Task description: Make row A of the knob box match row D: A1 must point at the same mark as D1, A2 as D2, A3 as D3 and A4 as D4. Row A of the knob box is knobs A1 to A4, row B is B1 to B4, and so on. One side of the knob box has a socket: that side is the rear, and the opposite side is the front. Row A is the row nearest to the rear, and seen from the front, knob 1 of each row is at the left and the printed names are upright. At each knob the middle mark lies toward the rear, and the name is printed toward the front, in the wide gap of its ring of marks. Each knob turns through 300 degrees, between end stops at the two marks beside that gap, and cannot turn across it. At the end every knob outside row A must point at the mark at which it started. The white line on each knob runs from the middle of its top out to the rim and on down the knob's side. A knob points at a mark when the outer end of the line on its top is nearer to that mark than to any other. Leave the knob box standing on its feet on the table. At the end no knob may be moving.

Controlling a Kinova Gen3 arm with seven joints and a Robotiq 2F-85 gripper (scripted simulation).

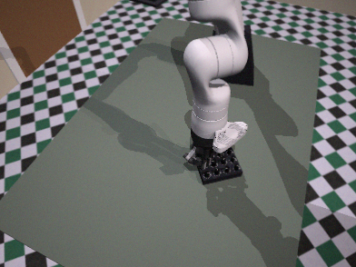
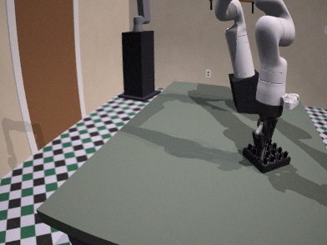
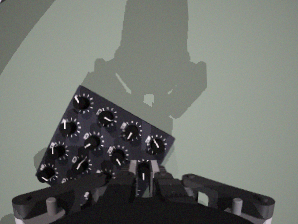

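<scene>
Under the wrist camera, the gripper (image 3: 144, 177) pinches a knob (image 3: 143, 167) hidden from above.

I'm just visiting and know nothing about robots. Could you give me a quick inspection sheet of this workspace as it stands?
Surface: grey-green table, crossed by the arm's shadows.
Job's things: black knob box standing near the table's right side; white pointer lines show on its knobs in the wrist view.
Clutter: nothing seen.
Grippers: the gripper is down on the box at its edge nearest the wrist camera, shut on a knob; which knob cannot be read.
Cables: nothing seen.
Surroundings: checkered floor, brown panel on the wall, black pedestal carrying another arm, wall socket.
</scene>
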